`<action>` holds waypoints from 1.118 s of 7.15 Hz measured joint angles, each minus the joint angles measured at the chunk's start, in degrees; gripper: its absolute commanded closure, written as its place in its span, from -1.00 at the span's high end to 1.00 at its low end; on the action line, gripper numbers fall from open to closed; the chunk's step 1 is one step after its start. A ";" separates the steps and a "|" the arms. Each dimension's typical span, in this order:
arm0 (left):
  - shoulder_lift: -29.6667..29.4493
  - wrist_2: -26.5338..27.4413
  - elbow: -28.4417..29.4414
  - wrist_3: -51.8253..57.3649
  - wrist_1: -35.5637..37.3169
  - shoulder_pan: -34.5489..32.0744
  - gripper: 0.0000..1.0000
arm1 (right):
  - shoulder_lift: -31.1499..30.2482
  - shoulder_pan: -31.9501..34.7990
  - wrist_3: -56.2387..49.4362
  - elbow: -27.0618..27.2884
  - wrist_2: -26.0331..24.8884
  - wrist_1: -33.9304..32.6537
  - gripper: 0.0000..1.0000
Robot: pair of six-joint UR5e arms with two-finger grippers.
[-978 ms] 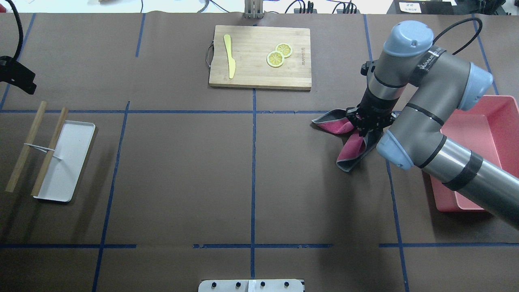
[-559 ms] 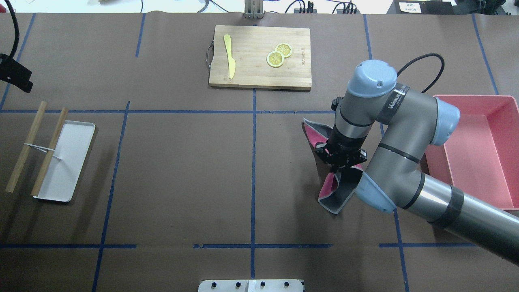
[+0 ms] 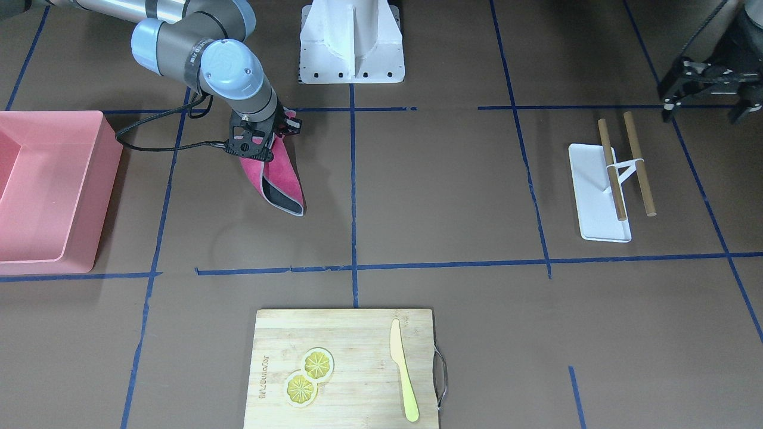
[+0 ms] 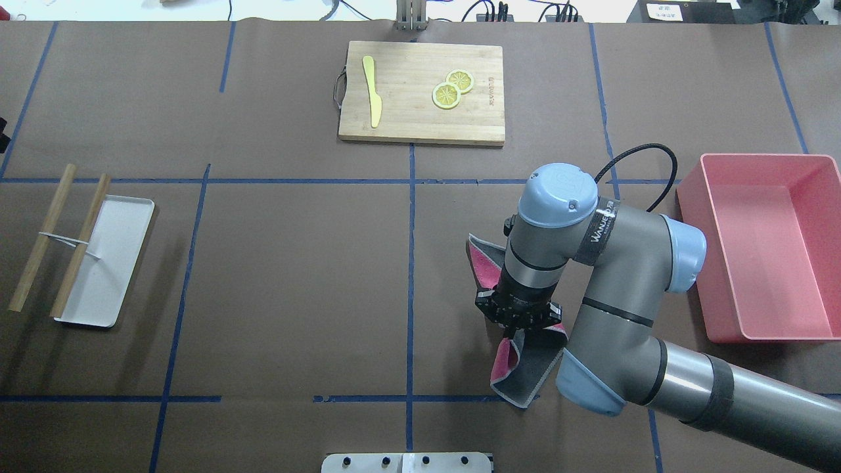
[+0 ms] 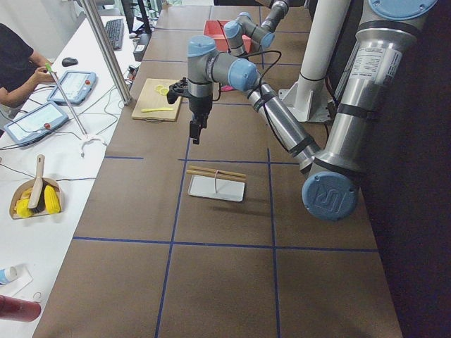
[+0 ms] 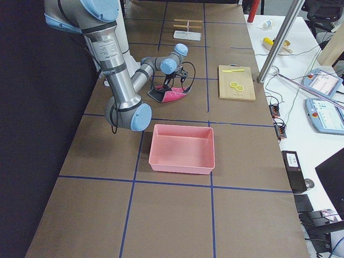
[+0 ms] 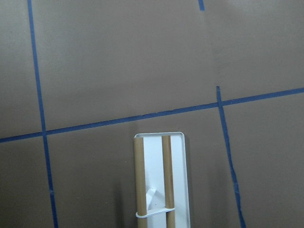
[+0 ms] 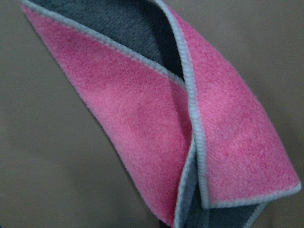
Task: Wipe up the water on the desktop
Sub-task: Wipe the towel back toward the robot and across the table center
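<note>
Dark-brown matte desktop (image 4: pixel 295 276), blue-taped, spans the whole scene; water not discernible. At far left, left gripper (image 3: pixel 703 102) hovers, apparently spread and empty. Right of centre, right gripper (image 4: pixel 521 322) pinches a folded pink-and-grey fleece cloth (image 4: pixel 525 374) touching the surface. Recommend flat contact, steady downward pressure, overlapping strokes.

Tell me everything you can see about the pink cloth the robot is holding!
The cloth looks soft and fuzzy, pink on one side, dark grey on the other, with a pale stitched edge. It is folded and bunched, not flat. The right gripper has its jaws shut on the middle from above, and the loose ends lie on the brown desktop, between the middle tape line and the pink bin.
</note>
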 measured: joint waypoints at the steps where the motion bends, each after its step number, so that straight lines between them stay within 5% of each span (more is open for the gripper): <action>1: 1.87 -0.04 1.12 3.98 -0.10 -1.96 1.00 | -0.01 2.10 -1.28 -0.97 -0.83 0.00 -1.00; 4: 3.64 -0.41 10.57 16.90 -2.22 -9.56 1.00 | -0.12 11.44 -12.22 -8.15 -1.47 0.00 -1.00; 8: 3.81 -1.85 28.51 26.22 -16.17 -15.97 1.00 | -0.22 15.80 -20.18 -11.66 -1.44 0.00 -1.00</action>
